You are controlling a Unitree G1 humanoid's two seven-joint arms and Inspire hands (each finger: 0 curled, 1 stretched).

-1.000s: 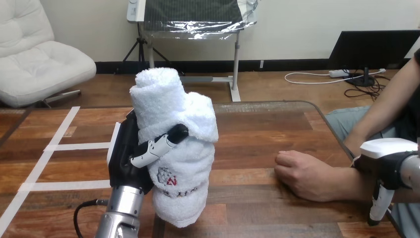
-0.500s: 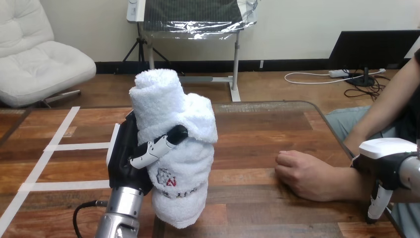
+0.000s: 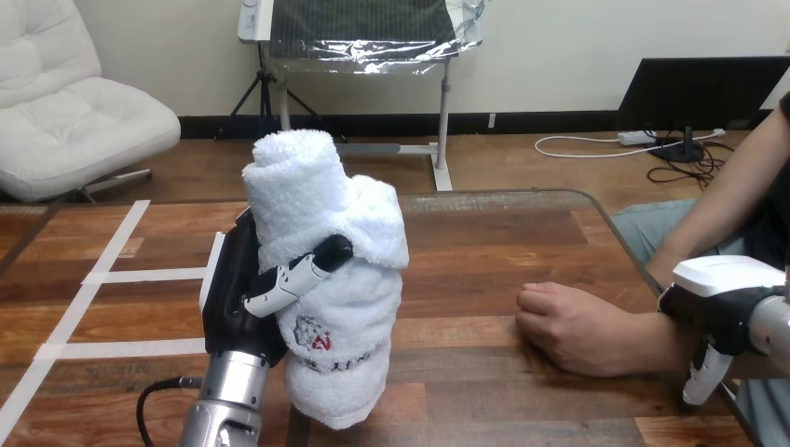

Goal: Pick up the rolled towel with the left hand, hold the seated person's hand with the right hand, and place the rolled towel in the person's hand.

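The white rolled towel stands upright above the table's left part, and my left hand is shut on it, thumb across its front. The person's hand rests knuckles-up on the table at the right, loosely closed and holding nothing. My right hand sits at the view's right edge, over the person's forearm just behind the wrist. Whether it grips the forearm cannot be seen. A wide stretch of table separates the towel from the person's hand.
The wooden table has white tape lines on its left part. Its far edge runs just behind the towel, and its right edge lies under the person's forearm.
My right hand has crept slightly up and to the left along the person's forearm. The left hand, the towel and the person's hand have stayed put.
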